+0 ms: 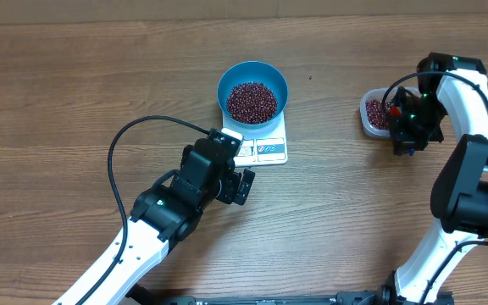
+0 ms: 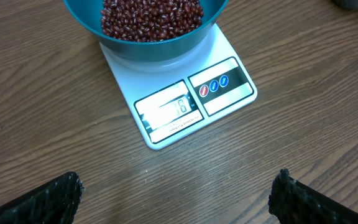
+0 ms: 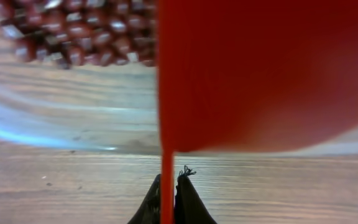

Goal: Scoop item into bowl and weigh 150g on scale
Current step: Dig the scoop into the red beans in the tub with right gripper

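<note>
Two hands: left hand point(image 1: 235, 163) spread beside scale point(image 2: 224, 99) display edge; right hand point(image 3: 171, 200) pinching red scoop point(image 3: 260, 74) at container point(image 1: 371, 116) rim

You see a solid blue bowl point(image 1: 224, 91) on the scale point(image 1: 265, 151), holding dark maroon beans point(image 1: 252, 101) flecked with small pale marks. The scale itself is white with black-outlined panels and carries one red and two blue round buttons point(image 2: 214, 86). Around the scale your table point(image 1: 74, 76) is mid-brown wood with long streaked grain, and to the right of the scale a clear container point(image 1: 368, 114) shows more maroon beans beside a plain bright red scoop point(image 3: 260, 74).
</note>
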You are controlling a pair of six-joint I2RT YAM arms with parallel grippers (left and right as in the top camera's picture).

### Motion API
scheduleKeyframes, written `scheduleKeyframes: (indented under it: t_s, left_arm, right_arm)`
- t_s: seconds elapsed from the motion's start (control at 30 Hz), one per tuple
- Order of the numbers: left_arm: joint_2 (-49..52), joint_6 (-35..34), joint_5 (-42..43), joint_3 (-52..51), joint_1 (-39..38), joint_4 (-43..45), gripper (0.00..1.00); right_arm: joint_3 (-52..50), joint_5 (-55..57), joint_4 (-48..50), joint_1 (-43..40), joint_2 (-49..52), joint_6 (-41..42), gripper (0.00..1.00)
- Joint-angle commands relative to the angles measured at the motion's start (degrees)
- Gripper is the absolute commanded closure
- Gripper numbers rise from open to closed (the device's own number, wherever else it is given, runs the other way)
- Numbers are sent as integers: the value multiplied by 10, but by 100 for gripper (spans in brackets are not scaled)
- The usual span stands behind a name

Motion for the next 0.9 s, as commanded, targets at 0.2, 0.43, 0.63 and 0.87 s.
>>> scheduleKeyframes:
  t_s: [0.2,0.43,0.63,0.87]
  left_arm:
    - [3,7,-7,3,3,0,0]
    - [3,7,-7,3,3,0,1]
    - [3,7,-7,3,3,0,0]
    - [3,7,-7,3,3,0,0]
  right_arm:
    - [8,50,3,1,4,35,96]
    - [4,56,3,29,7,29,96]
    - [4,66,-1,41,8,30,96]
    - [-3,66,-6,41,8,34,96]
